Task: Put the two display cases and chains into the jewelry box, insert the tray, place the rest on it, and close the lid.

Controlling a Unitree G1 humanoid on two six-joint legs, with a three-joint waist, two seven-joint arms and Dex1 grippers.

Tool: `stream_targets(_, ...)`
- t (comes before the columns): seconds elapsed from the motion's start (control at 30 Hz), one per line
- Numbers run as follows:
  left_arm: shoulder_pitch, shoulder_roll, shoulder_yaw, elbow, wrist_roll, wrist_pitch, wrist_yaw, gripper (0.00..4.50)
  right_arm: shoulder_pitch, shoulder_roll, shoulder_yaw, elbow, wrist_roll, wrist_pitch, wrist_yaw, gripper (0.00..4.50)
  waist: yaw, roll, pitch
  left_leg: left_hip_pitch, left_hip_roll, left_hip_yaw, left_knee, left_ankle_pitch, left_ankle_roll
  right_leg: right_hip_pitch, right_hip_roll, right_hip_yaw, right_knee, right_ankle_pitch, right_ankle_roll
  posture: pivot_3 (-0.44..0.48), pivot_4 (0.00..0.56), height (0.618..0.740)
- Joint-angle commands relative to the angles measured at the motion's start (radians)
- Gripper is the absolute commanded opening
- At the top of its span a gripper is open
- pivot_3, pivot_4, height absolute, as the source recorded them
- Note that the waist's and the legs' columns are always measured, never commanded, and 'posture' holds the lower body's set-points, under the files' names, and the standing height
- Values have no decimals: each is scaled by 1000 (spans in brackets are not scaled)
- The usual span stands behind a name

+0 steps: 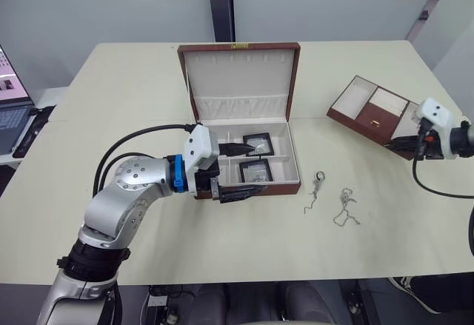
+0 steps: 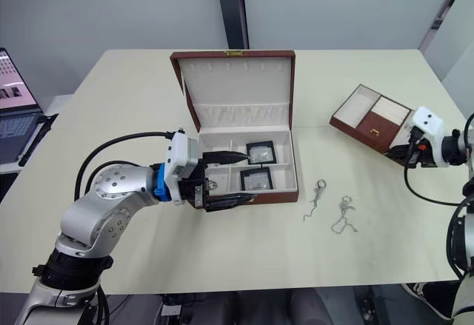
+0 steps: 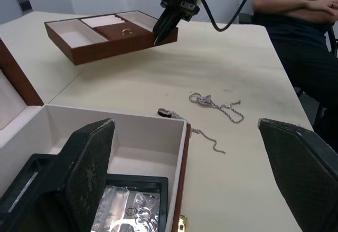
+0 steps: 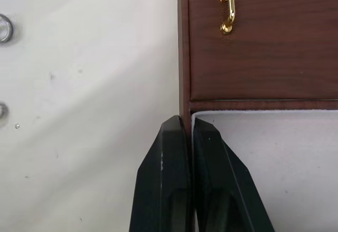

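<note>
The jewelry box stands mid-table with its lid upright. Both display cases lie in its right compartments. My left gripper hovers open over the box's front left part, holding nothing. Two chains lie on the table to the right of the box, both showing past the left fingers. The tray sits at the far right. My right gripper is shut on the tray's wall, beside the brown flap's gold pull.
A laptop sits off the table's left side. A person with folded arms sits beyond the table's right edge. Bare tabletop lies in front of the box and between box and tray.
</note>
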Motion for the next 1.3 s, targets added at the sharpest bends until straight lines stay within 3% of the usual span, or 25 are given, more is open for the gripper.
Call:
stream_targets(0.03, 9, 4, 30, -11, 1, -25, 0, 4500, 151, -63, -84, -347, 110, 153, 38, 11, 7, 0, 0, 0, 0, 0, 0, 0, 0, 0, 0, 0, 0, 0, 0, 0, 150, 740)
stream_targets(0.2, 70, 24, 83, -25, -8, -32, 6, 4500, 466, -145, -223, -872, 217, 414, -8, 11, 14, 2, 0, 0, 0, 0, 0, 0, 0, 0, 0, 1, 0, 0, 0, 0, 150, 740)
stream_targets(0.33, 141, 21, 135, -41, -19, -46, 26, 4500, 631, -174, -325, -1174, 284, 585, -53, 11, 14, 2, 0, 0, -1, -1, 0, -2, 4, 0, 0, 0, 0, 0, 0, 0, 150, 740)
stream_targets(0.53, 264, 3, 184, -104, -28, -60, 68, 4500, 730, -233, -389, -1431, 380, 736, -70, 11, 18, 2, 0, 0, -1, -2, 0, -3, 4, 1, 0, 0, -1, 0, 0, 0, 150, 740)
stream_targets(0.73, 355, 5, 239, -165, -49, -51, 111, 4500, 662, -272, -337, -1526, 465, 814, -119, 11, 16, 2, 0, 0, -1, -3, 0, -3, 4, 2, 0, -1, -2, 0, 0, 0, 150, 740)
stream_targets(0.93, 452, 3, 306, -195, -62, -65, 143, 4500, 473, -272, -160, -1555, 509, 831, -150, 11, 14, 2, 0, 0, -1, -4, -1, -3, 5, 2, 0, 0, -2, 0, 0, 0, 150, 740)
stream_targets(1.07, 503, -7, 345, -209, -63, -81, 161, 4500, 326, -216, -18, -1551, 519, 855, -173, 11, 16, 2, 0, 0, -1, -4, -1, -3, 5, 2, 0, -1, -3, 0, 0, 0, 150, 740)
stream_targets(1.3, 607, -34, 379, -283, -61, -94, 211, 4500, 200, -118, 168, -1512, 467, 854, -206, 11, 16, 1, 0, -1, 0, -6, -1, -3, 5, 2, -1, -1, -3, 0, 0, 0, 150, 740)
